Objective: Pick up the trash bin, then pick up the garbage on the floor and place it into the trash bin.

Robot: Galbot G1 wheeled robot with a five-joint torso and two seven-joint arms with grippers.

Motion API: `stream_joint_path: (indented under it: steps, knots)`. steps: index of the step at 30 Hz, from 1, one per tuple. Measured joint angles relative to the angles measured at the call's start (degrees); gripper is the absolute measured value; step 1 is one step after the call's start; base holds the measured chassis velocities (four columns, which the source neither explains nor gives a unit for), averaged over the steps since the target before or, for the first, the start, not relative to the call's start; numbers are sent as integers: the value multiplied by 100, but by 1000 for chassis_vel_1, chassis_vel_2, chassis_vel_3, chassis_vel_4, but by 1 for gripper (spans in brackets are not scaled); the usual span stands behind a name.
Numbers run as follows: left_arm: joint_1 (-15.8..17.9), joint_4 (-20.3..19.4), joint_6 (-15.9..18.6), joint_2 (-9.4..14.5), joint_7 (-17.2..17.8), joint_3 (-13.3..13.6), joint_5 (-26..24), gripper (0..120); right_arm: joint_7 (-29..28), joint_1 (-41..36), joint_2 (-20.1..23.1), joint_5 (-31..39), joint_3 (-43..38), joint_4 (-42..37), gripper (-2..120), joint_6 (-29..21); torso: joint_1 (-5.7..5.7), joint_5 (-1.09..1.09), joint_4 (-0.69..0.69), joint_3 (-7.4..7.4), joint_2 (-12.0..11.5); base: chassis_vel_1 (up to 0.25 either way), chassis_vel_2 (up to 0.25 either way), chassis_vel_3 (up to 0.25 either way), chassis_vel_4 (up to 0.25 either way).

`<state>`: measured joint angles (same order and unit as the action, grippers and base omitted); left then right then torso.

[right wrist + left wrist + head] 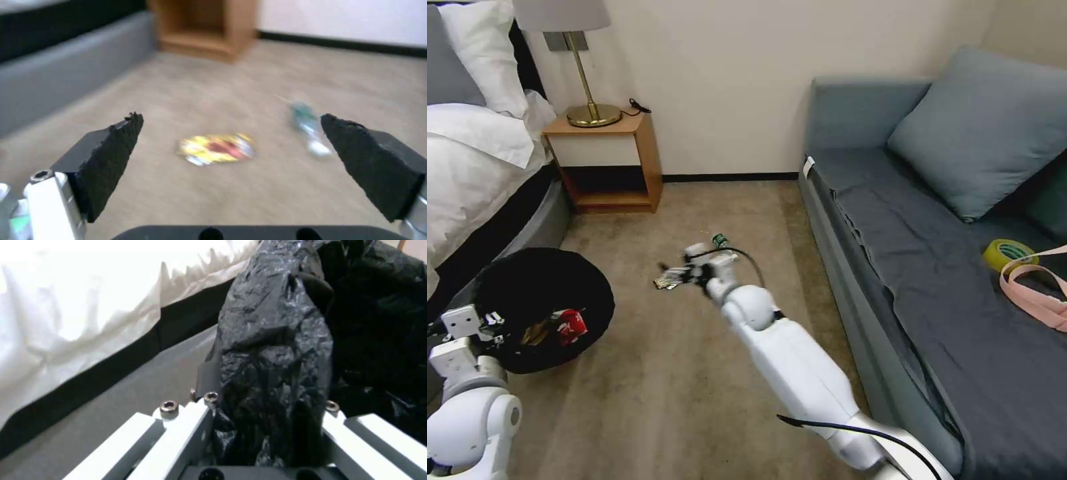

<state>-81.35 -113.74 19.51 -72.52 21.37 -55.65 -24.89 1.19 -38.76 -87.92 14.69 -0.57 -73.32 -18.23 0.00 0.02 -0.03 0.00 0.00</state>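
Observation:
The trash bin (527, 280), lined with a crinkly black bag, sits at my lower left beside the bed. My left gripper (490, 321) is shut on its near rim; in the left wrist view the left gripper (267, 353) pinches a fold of the bag (276, 340). A red-and-white wrapper (570, 327) and a brownish piece (534, 335) lie inside. On the carpet lie a shiny gold wrapper (666, 281) and a small bottle (720, 240) with a green label. My right gripper (690, 267) is moving fast, open and well above the floor, still short of them; in its wrist view the wrapper (217, 149) appears between its fingers (115, 146) and the bottle (307, 125) nearer one pad.
A grey sofa (907, 267) runs along the right, with a yellow-green tape roll (1008, 253) and a pink strap (1037, 293) on it. A wooden nightstand (610, 160) with a brass lamp (587, 100) stands at the wall. The bed (474, 167) borders the left.

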Motion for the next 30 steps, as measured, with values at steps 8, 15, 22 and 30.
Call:
stream_joint_path:
  steps: [8, 15, 22, 30]
  knots:
    - [-25, 25, -18, -133, 20, -134, -197, 4, 7, -547, 296, -241, -546, -176, 100, 81, 0, 1, 2, 0, 0, 0, 0, 0, 0]
    - [-162, 45, -214, -584, -9, -164, -275, 4, 39, -1161, 279, -619, -985, -465, 100, 208, 0, 0, 3, -1, 0, 0, 0, 0, 0]
    - [-191, 80, -255, -606, -23, -285, -417, 4, 85, -1383, 236, -799, -1253, -487, 100, 392, 0, -1, 2, 0, 0, 0, 0, 0, 0]
    - [-193, 89, -242, -454, -23, -616, -671, 4, 129, -1370, 135, -826, -1296, -458, 100, 414, 0, -2, 3, -1, 0, 0, 0, 0, 0]
